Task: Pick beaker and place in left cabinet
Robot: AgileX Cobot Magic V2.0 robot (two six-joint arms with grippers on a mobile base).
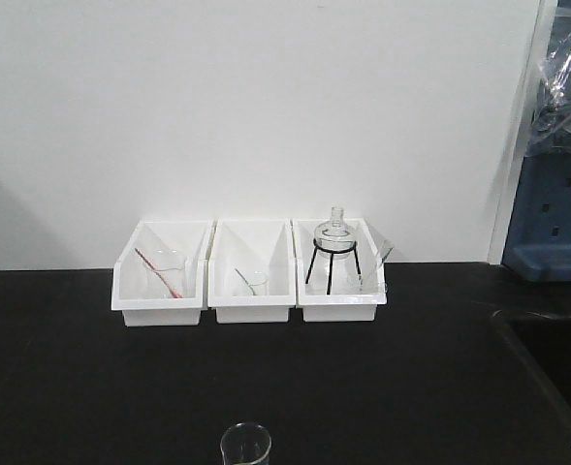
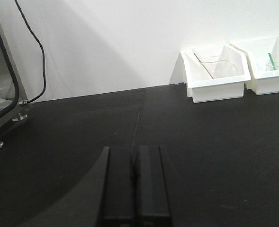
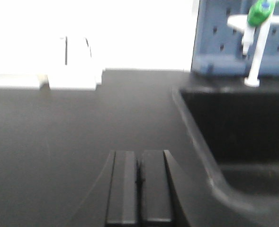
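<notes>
**Beaker (image 1: 244, 446) alone at bottom centre of front view; both claws empty.**

Beaker stands upright on the black bench (image 1: 411, 387), cut off by the lower frame edge and well apart from the three white bins (image 1: 253, 308) along the wall at mid-frame. Judged: set out by itself so a claw can reach it without disturbing the flask on its tripod (image 1: 335, 254) or the beakers in the bins. Left gripper (image 2: 134, 153), lower centre of its view, has its fingers pressed together with no gap and nothing between them. Right gripper (image 3: 139, 156) is likewise closed and empty, with the sink (image 3: 234, 142) to its right. Neither touches the beaker. Left cabinet not clearly identifiable in any view. Pick not yet begun, and a claw must open first.
</notes>
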